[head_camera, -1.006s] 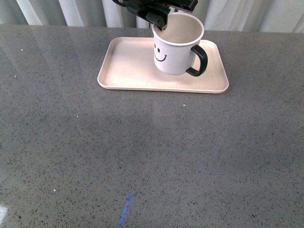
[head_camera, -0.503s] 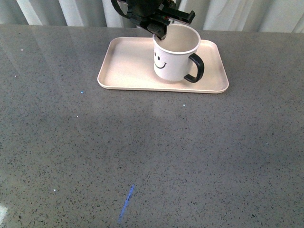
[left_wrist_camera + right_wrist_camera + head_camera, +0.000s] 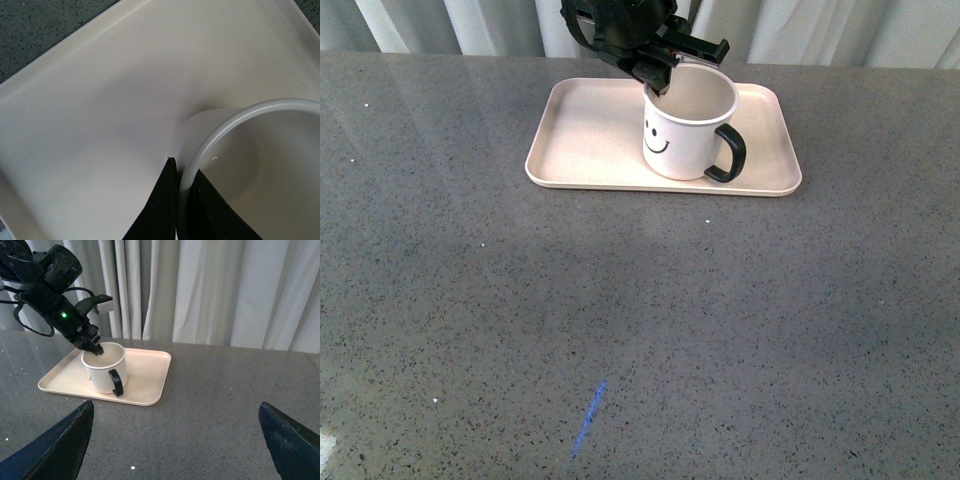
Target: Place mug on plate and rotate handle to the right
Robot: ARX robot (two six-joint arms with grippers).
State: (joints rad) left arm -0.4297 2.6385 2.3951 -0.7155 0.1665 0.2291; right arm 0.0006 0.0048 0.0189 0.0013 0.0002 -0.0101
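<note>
The white mug (image 3: 685,130) with its smiley face stands upright on the pale pink plate (image 3: 585,135), right of the plate's middle. Its black handle (image 3: 728,155) points right and slightly toward me. My left gripper (image 3: 658,84) comes down from behind and is shut on the mug's far-left rim (image 3: 200,150), one finger (image 3: 159,210) outside the wall and the other inside. The right wrist view shows the mug (image 3: 104,368), the plate (image 3: 145,372) and the left arm (image 3: 55,290) from the side. My right gripper (image 3: 175,435) hangs open over bare table, well away from the plate.
A grey speckled tabletop (image 3: 640,320) stretches in front of the plate, with a short blue mark (image 3: 588,418) near the front edge. Pale curtains (image 3: 225,290) hang behind the table.
The mug has come down through the air to stand upright on the plate. Its handle has swung a little toward me. The left gripper keeps hold of the rim.
</note>
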